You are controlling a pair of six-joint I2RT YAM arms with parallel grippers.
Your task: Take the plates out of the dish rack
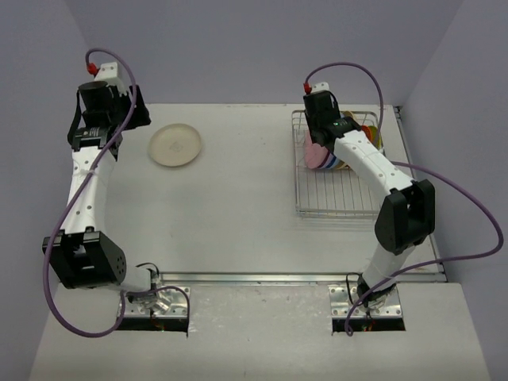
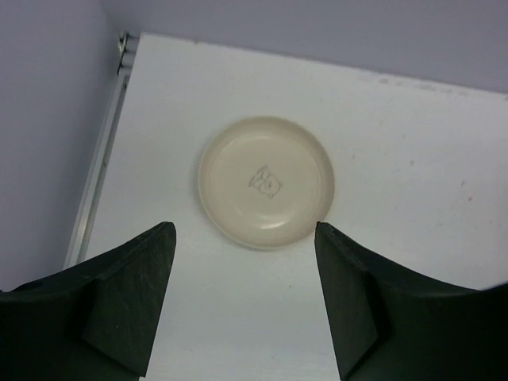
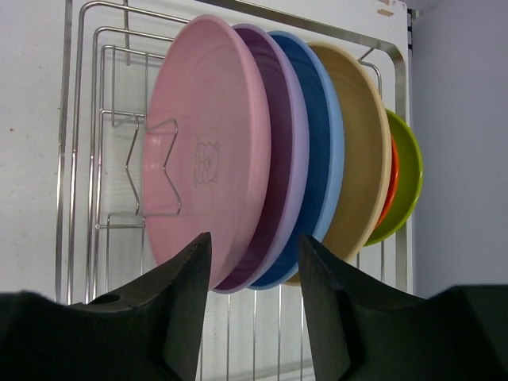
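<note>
A cream plate lies flat on the table at the back left; it also shows in the left wrist view. My left gripper is open and empty, well above the table. The silver wire dish rack stands at the back right. In it several plates stand on edge: pink, lavender, blue, tan, orange, lime green. My right gripper is open, its jaws still short of the plates, not touching.
The rack's wire bars and raised sides surround the plates. The table's left edge rail runs beside the cream plate. A purple wall stands behind and to both sides.
</note>
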